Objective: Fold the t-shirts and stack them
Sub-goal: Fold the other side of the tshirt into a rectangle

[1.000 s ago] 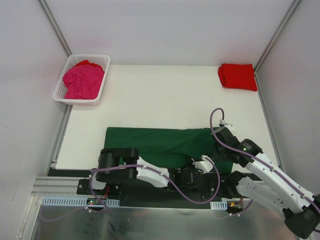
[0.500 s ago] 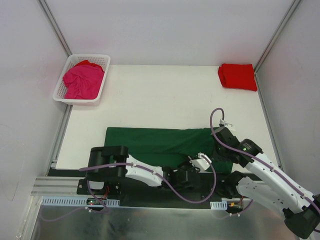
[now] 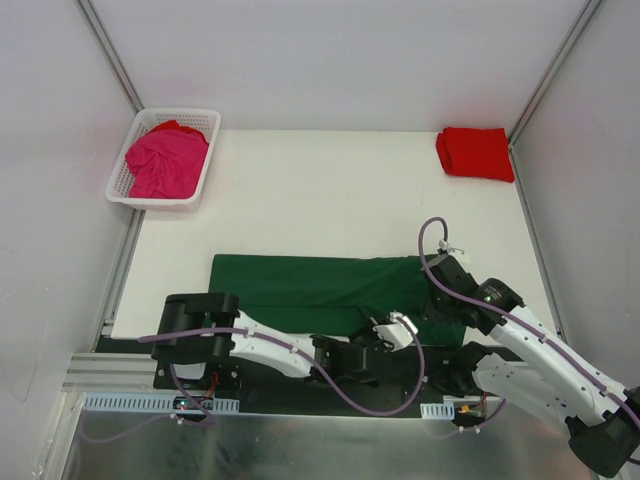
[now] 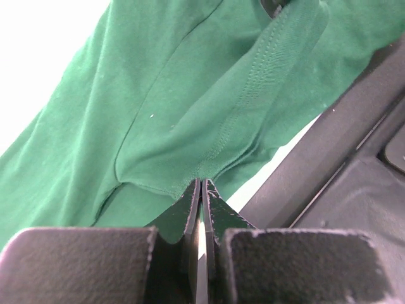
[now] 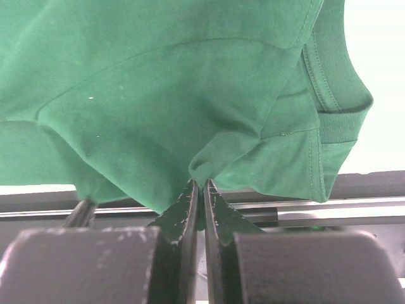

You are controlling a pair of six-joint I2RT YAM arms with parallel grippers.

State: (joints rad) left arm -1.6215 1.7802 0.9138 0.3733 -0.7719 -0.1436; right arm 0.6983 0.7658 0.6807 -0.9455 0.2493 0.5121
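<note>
Green tee (image 3: 300,285) in tight pinch of L gripper (image 4: 201,184), R gripper (image 5: 201,185); collar (image 5: 334,120) only on R-wrist cam

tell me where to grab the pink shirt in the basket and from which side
Pinch a raised fold near the middle of the pink t-shirt, coming straight down from above. It lies crumpled in a heap inside the white basket, whose lattice walls would block a sideways approach, and the bunched cloth gives an end effector a ridge to close on.
</note>
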